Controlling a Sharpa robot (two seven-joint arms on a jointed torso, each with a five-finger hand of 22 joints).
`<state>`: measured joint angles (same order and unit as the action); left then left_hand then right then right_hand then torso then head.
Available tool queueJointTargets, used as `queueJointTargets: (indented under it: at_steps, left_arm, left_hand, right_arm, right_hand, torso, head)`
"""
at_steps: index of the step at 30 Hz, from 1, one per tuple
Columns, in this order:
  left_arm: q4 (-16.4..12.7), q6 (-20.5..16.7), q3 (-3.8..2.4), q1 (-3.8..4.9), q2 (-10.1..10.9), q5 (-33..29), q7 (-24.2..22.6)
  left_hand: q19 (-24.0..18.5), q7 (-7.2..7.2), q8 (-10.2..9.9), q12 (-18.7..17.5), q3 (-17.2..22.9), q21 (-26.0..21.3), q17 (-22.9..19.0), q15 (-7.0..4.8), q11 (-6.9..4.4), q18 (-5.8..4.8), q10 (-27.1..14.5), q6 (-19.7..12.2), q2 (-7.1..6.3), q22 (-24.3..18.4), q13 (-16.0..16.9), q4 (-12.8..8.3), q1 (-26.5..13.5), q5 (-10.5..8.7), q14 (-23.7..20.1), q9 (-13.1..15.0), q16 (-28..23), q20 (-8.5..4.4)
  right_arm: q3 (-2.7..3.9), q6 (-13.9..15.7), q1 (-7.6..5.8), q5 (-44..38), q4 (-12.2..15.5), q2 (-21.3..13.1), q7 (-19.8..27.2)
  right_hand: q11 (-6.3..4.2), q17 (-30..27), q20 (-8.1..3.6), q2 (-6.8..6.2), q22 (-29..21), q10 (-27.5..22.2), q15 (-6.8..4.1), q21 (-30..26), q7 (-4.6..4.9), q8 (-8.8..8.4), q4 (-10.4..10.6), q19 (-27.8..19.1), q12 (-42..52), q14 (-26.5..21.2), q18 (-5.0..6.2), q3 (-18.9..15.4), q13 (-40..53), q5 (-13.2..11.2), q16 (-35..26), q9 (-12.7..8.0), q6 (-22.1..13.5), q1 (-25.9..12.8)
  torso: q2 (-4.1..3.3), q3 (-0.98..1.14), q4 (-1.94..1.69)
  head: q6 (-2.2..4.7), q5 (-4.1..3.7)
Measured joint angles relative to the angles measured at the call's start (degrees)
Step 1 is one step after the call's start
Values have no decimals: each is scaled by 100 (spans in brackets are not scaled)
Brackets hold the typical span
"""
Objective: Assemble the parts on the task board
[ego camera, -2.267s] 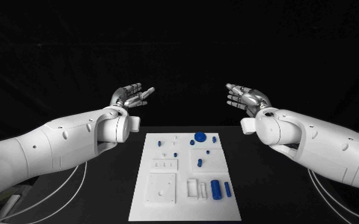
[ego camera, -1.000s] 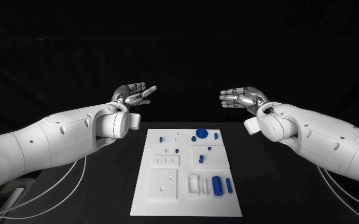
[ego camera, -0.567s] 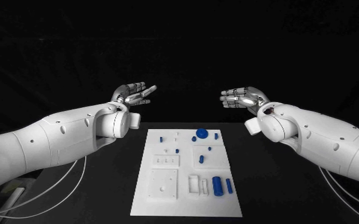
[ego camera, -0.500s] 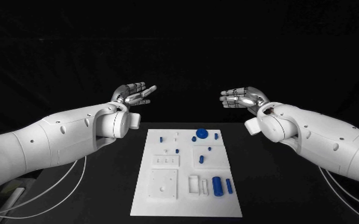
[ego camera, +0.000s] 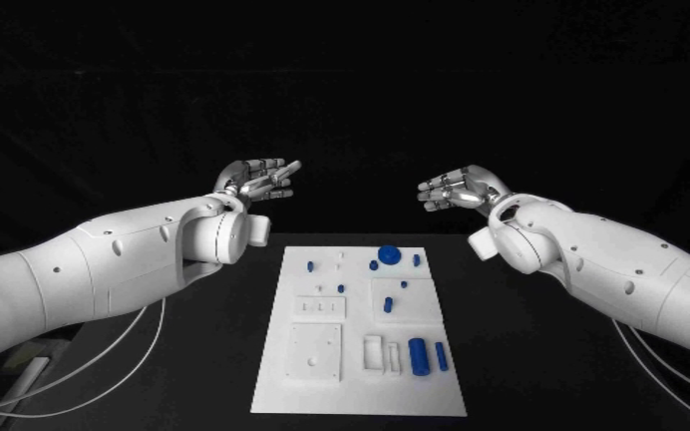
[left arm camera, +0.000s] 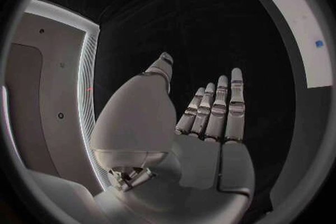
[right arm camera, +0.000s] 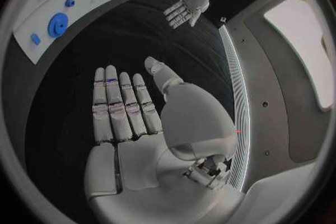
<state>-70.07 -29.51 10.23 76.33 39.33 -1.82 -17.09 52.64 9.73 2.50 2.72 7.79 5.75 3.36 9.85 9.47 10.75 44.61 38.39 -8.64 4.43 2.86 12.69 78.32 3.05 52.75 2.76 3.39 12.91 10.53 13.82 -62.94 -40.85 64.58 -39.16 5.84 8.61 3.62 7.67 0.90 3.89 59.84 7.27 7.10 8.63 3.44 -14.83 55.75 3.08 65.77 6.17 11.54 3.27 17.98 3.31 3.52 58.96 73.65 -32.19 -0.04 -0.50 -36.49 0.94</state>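
The silver right hand has drifted inward and curled its fingers slightly; the silver left hand has barely moved. Both are empty, fingers apart, raised beyond the flat white task board at six o'clock on the black counter. Assembly hasn't begun: the small blue parts lie untouched.

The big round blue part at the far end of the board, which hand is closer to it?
Right. The right hand hovers just beyond the round blue part; the left hand hangs farther off.
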Motion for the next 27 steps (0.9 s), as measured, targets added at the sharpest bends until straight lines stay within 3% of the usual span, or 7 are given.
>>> queueJointTargets:
  at_steps: [3,4,7,11,14,20,27]
  left_arm:
    - [-84,57,-1,8,40,5,-3]
    - [-115,74,-1,8,54,7,-3]
    - [-247,142,-1,13,113,25,-1]
    - [-445,257,1,33,201,58,7]
    - [-613,376,2,65,275,94,7]
    - [-953,615,-2,139,446,181,-11]
    - [-1229,798,-19,218,617,281,-24]
  left_hand:
    - [249,43,34,38,-15,121,11,-12,35,-276,757,369,141,30,31,-186,-77,0,586,21,68,-249]
    - [310,52,34,38,-29,157,15,-41,32,-277,991,489,183,37,35,-247,-108,0,699,26,73,-311]
    - [629,-3,66,88,-141,355,40,-230,-82,-459,1592,1113,388,94,44,-518,-208,0,1225,59,212,-548]
    - [988,-53,66,88,-256,622,100,-450,-186,-546,1831,1453,531,195,44,-760,-214,0,1795,74,471,-804]
    - [1170,-55,66,88,-306,807,134,-542,-192,-551,1834,1456,598,280,44,-897,-204,0,2069,74,622,-925]
    - [1253,-55,66,88,-427,1591,359,-717,-241,-588,1756,1456,699,757,44,-1130,-248,22,2358,74,1422,-1140]
    - [990,-55,66,88,-420,2220,466,-759,-251,-588,1711,1456,699,1172,43,-1152,-248,22,2317,73,2035,-1178]
  right_arm:
    - [1,11,-1,-491,-43,58,15]
    - [1,15,0,-650,-48,73,20]
    - [1,34,0,-1189,-63,121,30]
    - [2,35,-6,-1906,-120,200,21]
    - [2,13,-19,-2457,-180,274,-11]
    - [6,-5,-35,-3495,-244,434,-112]
    - [5,5,-38,-4565,-248,592,-334]
  right_hand:
    - [-131,59,-189,-29,54,390,-199,186,-37,22,-63,417,0,503,0,180,0,0,90,21,226,-100]
    - [-167,74,-244,-45,70,477,-255,244,-54,22,-92,534,0,645,0,210,0,0,106,24,288,-114]
    - [-306,185,-468,-44,176,819,-493,532,-119,21,-145,1041,37,1239,0,264,14,-1,246,30,446,-113]
    - [-410,415,-674,-190,365,1001,-705,925,-147,21,-123,1577,37,1786,1,241,14,202,436,26,513,-195]
    - [-484,887,-796,-267,576,1074,-804,1313,-173,21,-104,2028,37,1835,139,173,14,244,1206,25,539,-194]
    - [-495,2355,-944,-369,1464,1125,-872,2459,-227,21,-131,2326,20,1825,181,455,12,244,3569,25,593,-298]
    - [-493,2810,-1030,-533,2190,1038,-868,3113,-227,21,-121,2323,20,1820,179,768,12,83,4396,25,593,-294]
  torso:
    - [-47,-3,-15]
    - [-70,-4,-25]
    - [-133,-15,-54]
    - [-229,-29,-104]
    - [-303,-43,-153]
    - [-449,-65,-255]
    - [-597,-85,-353]
  head:
    - [6,-11]
    - [11,-19]
    - [31,-44]
    - [57,-83]
    - [67,-118]
    - [103,-185]
    - [162,-260]
